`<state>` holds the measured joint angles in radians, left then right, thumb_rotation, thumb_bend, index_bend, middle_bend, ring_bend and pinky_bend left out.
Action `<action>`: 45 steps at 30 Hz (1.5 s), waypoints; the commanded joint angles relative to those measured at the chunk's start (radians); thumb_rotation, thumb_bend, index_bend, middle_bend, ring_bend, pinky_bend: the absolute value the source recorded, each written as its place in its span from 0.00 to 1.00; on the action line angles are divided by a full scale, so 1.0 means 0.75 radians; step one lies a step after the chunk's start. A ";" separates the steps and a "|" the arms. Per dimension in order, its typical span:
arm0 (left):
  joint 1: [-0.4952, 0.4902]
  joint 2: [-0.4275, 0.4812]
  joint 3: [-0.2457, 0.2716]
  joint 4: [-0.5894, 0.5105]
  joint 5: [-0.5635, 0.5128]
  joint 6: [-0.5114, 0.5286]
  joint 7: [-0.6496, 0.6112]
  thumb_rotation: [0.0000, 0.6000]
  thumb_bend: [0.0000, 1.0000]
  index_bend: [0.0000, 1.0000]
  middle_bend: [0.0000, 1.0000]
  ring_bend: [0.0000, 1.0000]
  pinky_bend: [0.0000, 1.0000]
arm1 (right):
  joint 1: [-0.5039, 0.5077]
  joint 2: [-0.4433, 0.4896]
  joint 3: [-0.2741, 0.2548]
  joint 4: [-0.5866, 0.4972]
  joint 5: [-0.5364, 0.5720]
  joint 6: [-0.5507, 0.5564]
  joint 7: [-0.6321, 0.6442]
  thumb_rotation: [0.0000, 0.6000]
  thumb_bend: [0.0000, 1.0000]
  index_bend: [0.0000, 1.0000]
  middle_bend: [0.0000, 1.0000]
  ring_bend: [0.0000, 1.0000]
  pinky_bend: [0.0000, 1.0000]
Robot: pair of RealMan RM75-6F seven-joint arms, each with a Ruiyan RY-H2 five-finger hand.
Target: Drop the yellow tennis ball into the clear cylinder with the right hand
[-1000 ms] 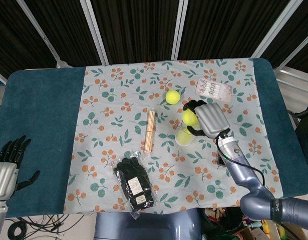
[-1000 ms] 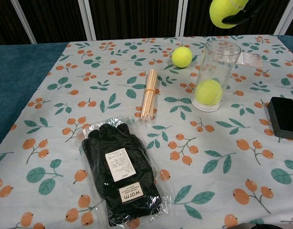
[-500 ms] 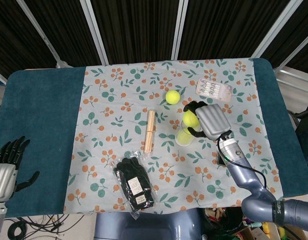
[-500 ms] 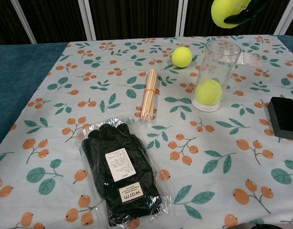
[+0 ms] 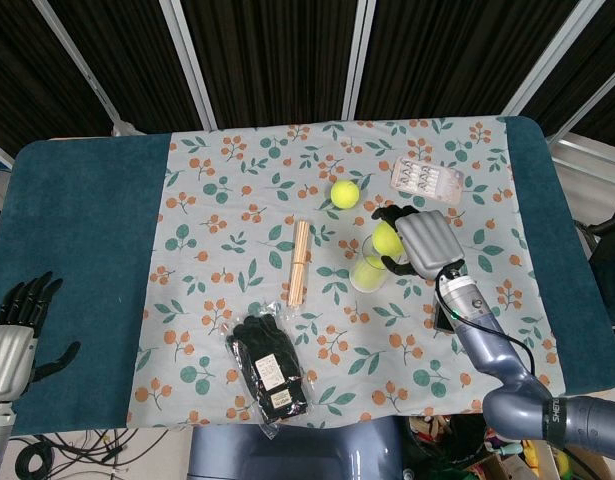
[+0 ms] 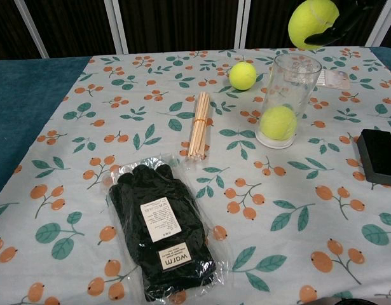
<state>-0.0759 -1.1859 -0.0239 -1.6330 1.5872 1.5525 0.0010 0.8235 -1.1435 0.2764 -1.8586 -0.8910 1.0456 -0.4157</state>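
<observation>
My right hand (image 5: 423,242) grips a yellow tennis ball (image 6: 313,23) in the air just above the open mouth of the clear cylinder (image 6: 287,95); the same ball (image 5: 387,238) shows in the head view over the cylinder (image 5: 367,274). In the chest view only dark fingertips (image 6: 348,19) of that hand show at the top edge. A second yellow ball (image 6: 278,122) lies in the cylinder's bottom. A third ball (image 6: 243,75) rests on the cloth behind the cylinder. My left hand (image 5: 12,335) hangs off the table's left front, fingers spread, holding nothing.
A bundle of wooden sticks (image 6: 199,124) lies left of the cylinder. Black gloves in a plastic bag (image 6: 160,229) lie near the front. A black box (image 6: 378,156) sits at the right, and a blister pack (image 5: 427,180) lies behind the hand.
My right hand has carried the ball slightly to the right and a little lower, closer over the cylinder's mouth. The left hand has not moved.
</observation>
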 commanded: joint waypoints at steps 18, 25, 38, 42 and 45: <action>-0.005 0.001 -0.002 0.000 -0.009 -0.008 0.010 1.00 0.25 0.00 0.00 0.00 0.00 | 0.022 0.030 -0.021 -0.023 0.081 -0.067 0.011 1.00 0.02 0.00 0.00 0.11 0.36; -0.004 0.001 -0.004 0.000 -0.012 -0.007 0.008 1.00 0.25 0.00 0.00 0.00 0.00 | -0.045 0.121 -0.012 -0.113 -0.033 0.052 0.035 1.00 0.09 0.00 0.00 0.11 0.36; -0.002 -0.003 -0.006 -0.004 -0.007 0.004 0.009 1.00 0.25 0.00 0.00 0.00 0.00 | -0.590 0.207 -0.342 -0.063 -0.601 0.627 0.178 1.00 0.11 0.00 0.00 0.11 0.30; 0.001 -0.009 -0.003 -0.013 0.011 0.019 0.027 1.00 0.25 0.00 0.00 0.00 0.00 | -0.842 0.047 -0.482 0.230 -0.688 0.811 0.389 1.00 0.10 0.00 0.00 0.11 0.28; 0.008 -0.013 0.004 -0.017 0.030 0.037 0.044 1.00 0.25 0.00 0.00 0.00 0.00 | -0.926 -0.080 -0.507 0.460 -0.728 0.856 0.480 1.00 0.09 0.00 0.00 0.11 0.27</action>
<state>-0.0721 -1.1940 -0.0234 -1.6442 1.6054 1.5764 0.0304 0.2613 -1.0768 -0.0297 -1.7234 -1.3732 1.6024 -0.1803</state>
